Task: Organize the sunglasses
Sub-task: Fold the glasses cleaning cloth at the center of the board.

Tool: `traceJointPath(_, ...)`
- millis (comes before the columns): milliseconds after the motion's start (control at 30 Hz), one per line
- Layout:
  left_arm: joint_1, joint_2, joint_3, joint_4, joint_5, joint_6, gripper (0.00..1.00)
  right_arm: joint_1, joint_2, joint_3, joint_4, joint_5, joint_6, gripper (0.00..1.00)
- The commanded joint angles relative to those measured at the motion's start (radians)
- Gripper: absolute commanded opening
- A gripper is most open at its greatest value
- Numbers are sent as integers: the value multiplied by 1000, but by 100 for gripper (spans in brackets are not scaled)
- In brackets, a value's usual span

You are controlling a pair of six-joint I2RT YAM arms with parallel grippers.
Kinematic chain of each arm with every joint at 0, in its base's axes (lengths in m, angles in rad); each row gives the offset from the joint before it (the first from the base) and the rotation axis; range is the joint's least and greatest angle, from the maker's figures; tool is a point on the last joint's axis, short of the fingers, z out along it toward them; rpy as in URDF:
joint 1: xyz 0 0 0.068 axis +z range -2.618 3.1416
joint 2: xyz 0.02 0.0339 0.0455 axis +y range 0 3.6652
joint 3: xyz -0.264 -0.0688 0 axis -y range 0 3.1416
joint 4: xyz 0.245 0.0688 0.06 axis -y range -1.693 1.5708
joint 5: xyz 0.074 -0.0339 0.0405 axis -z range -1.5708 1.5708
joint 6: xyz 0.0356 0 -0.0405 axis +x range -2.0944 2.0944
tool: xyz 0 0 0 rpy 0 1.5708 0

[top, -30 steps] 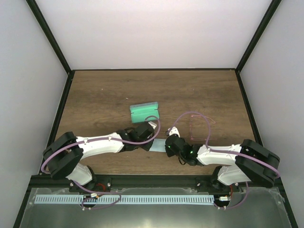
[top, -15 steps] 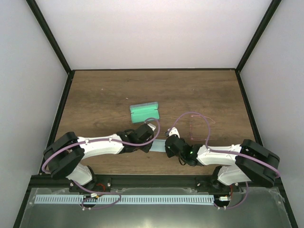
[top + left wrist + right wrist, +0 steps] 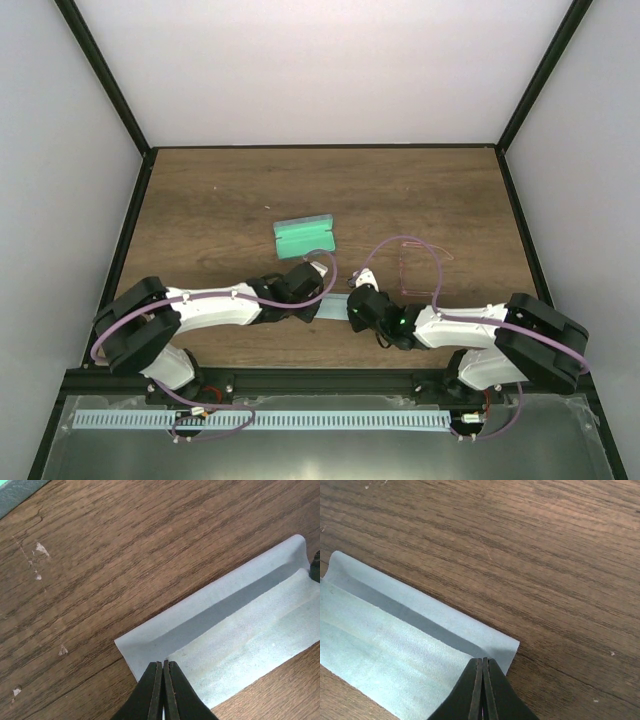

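Observation:
A light blue cloth lies on the wooden table near the front, folded partway over itself. My left gripper is shut on the left corner of its upper layer, fingertips pressed together. My right gripper is shut on the right corner of that same layer, jaws closed. The sunglasses, clear with a pinkish frame, lie on the table behind the right arm. A green case sits behind the left gripper.
A corner of the green case shows at the top left of the left wrist view. Black frame posts and white walls bound the table. Both arms' purple cables loop above the cloth.
Both grippers have barely moved, keeping hold of the cloth. The sunglasses and the case have not moved.

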Motion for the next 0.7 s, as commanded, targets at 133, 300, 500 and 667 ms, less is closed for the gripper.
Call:
traceJointPath(133, -6, 9, -13, 22, 1, -9, 18, 28, 16, 12, -4, 38, 23, 12)
traceJointPath(300, -7, 2, -16, 20, -7, -11, 20, 37, 13, 11, -6, 51, 33, 13)
traceJointPath(500, -6, -8, -18, 20, -17, -14, 20, 40, -37, -3, 2, 69, 45, 15)
traceJointPath(667, -7, -4, -11, 23, -22, -19, 20, 41, -92, -24, 33, 64, 34, 19)
